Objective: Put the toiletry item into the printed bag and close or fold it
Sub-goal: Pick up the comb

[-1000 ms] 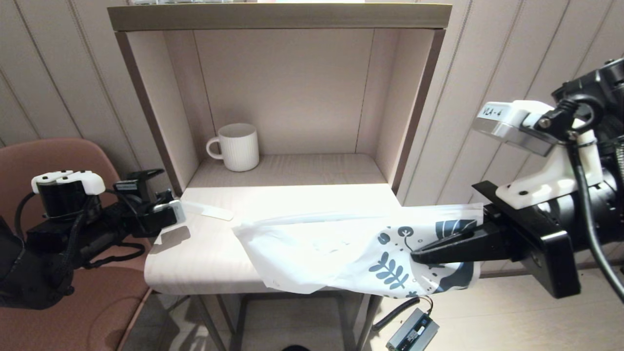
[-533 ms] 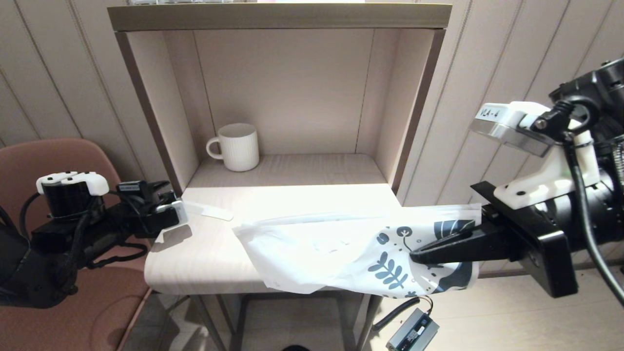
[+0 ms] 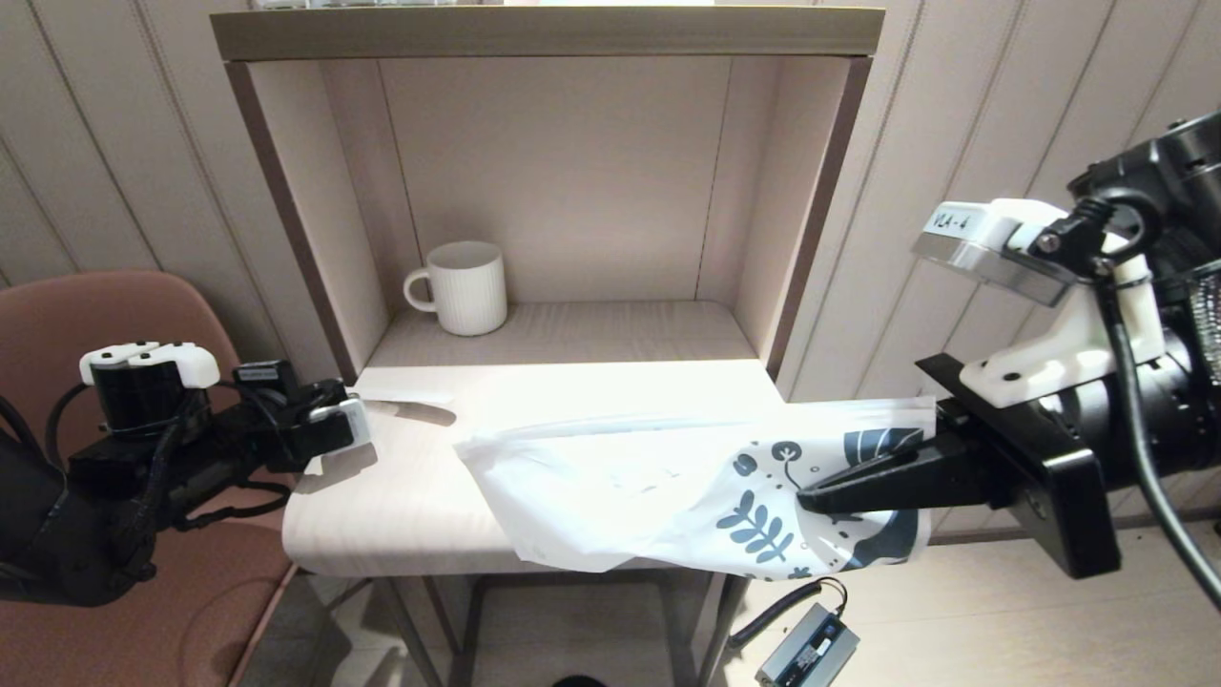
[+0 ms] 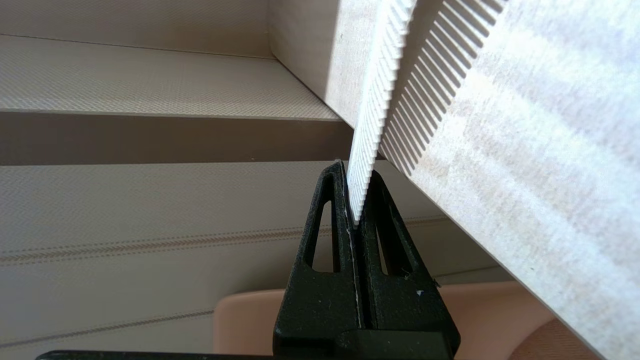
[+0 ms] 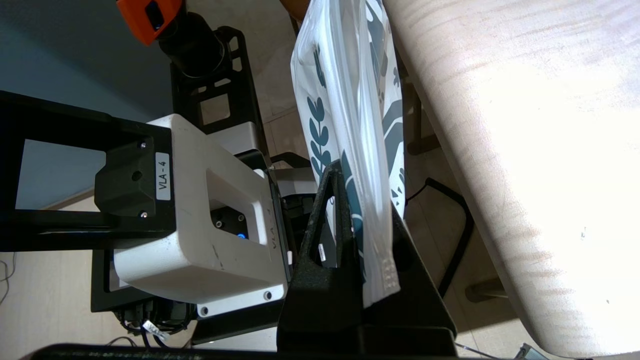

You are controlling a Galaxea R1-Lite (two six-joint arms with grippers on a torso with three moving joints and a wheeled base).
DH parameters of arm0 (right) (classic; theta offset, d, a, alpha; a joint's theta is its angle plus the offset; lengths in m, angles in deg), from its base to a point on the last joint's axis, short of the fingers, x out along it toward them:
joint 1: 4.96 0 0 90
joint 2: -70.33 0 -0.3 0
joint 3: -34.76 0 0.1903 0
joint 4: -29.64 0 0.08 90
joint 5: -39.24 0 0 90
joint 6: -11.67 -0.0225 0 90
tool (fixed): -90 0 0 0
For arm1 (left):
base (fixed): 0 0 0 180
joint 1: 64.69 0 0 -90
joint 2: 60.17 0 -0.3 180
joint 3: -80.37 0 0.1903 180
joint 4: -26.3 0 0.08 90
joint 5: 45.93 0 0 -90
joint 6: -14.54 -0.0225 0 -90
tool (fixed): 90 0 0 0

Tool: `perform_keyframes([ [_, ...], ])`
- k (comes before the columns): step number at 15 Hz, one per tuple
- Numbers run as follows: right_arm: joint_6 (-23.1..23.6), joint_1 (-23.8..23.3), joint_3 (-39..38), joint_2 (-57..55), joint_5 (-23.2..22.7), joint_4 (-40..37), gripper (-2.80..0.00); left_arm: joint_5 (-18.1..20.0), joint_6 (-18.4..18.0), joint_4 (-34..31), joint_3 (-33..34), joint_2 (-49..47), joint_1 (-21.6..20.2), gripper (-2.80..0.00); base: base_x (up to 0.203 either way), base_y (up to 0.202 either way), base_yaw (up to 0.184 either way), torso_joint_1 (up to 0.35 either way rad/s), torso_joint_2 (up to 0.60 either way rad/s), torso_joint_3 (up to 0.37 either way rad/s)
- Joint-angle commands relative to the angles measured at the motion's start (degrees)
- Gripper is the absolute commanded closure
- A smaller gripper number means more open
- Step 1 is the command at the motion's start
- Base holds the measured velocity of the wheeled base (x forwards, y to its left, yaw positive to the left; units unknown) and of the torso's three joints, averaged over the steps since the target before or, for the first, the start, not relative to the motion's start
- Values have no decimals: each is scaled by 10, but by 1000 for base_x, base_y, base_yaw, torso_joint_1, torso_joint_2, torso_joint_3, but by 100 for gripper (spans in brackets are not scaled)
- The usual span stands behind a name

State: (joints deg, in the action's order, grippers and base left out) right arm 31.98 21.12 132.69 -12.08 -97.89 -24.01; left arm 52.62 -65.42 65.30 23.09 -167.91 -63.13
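At the table's (image 3: 401, 515) left edge, the left gripper (image 4: 357, 220) pinches the thin, stiff comb (image 4: 382, 90) by one end; the right gripper (image 5: 362, 280) clamps the limp bag (image 3: 620, 496).

Mug (image 3: 462, 286): white, ribbed, upright in the shelf recess, back left, handle pointing left.
Surface (image 3: 401, 496): pale wood grain, brightly lit near the middle.
Shelf (image 3: 544, 33): open box over the surface's rear.
Chair (image 3: 57, 315): pink, left of the surface.
Small box (image 3: 806, 649): grey, cabled, on the floor.
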Motion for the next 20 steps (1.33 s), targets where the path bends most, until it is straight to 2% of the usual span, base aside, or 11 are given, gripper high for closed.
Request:
perform_keyframes([
  [1,2,0,0,-1,-2,-1,0,1,2,4,1,2,0,0,0,0,0,0,0,0],
  [5,1,1,4,7,-2,-1,0,-2,70,-28,-5,74,0,0,0,0,0,0,0,0],
  [8,0,1,0,25,-2,-3,0,-1,115,-164,-25,179,0,0,0,0,0,0,0,0],
  [10,-2,1,0,34,-2,-4,0,5,156,-321,-67,244,0,0,0,0,0,0,0,0],
  [12,-14,3,0,38,3,-3,0,31,207,-474,-137,283,0,0,0,0,0,0,0,0],
  [14,-16,3,2,43,5,-4,0,63,240,-599,-225,299,0,0,0,0,0,0,0,0],
  [16,-14,10,10,35,16,-3,0,104,261,-759,-353,305,0,0,0,0,0,0,0,0],
  [18,-12,41,20,18,68,-3,0,135,262,-908,-475,300,5,0,0,0,0,0,0,0],
  [19,-9,63,29,3,123,-2,0,147,253,-990,-542,292,16,0,0,0,0,0,0,0],
  [20,-5,87,36,-8,158,-2,0,152,242,-1051,-591,283,29,0,0,0,0,0,0,0],
])
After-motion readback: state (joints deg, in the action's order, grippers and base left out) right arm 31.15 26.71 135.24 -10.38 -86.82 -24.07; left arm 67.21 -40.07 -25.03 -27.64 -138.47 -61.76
